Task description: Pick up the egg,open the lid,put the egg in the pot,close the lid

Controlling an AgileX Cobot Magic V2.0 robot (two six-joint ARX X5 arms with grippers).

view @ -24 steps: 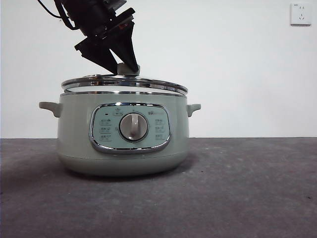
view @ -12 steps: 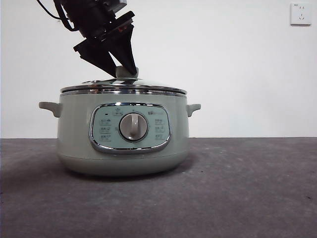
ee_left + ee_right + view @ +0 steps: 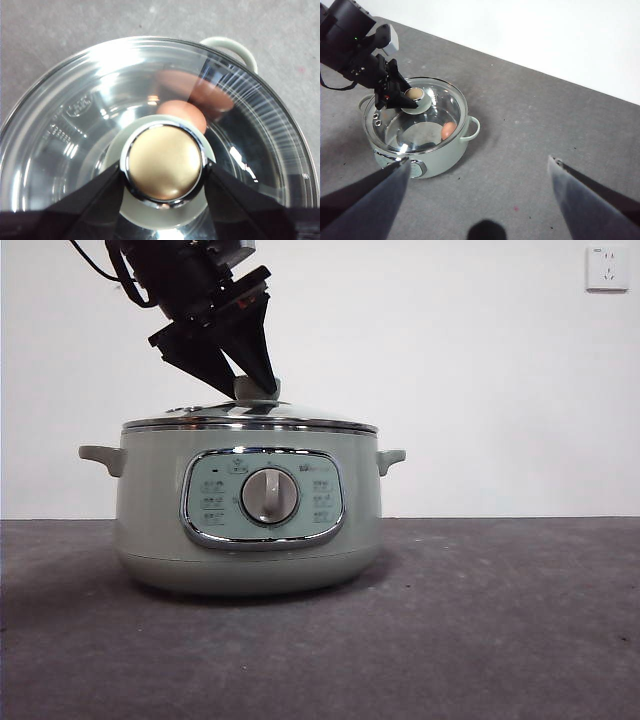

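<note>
Between the left gripper's [image 3: 164,172] jaws sits the knob of the lid [image 3: 250,418], grasped on both sides. A second ago the lid hung tilted above the rim; now it lies level on the pot [image 3: 248,510], so closing is all but done. Below the jaws, through the glass, the egg [image 3: 182,114] rests inside. Well clear of the pot, the right gripper [image 3: 480,172] waits with jaws spread.

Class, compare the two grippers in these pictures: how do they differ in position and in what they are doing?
The left gripper sits on the lid, jaws against its knob; the right gripper hangs high, away from the pot. The left jaws are close around the knob; the right jaws are spread wide, empty. Both have two dark jaws.
</note>
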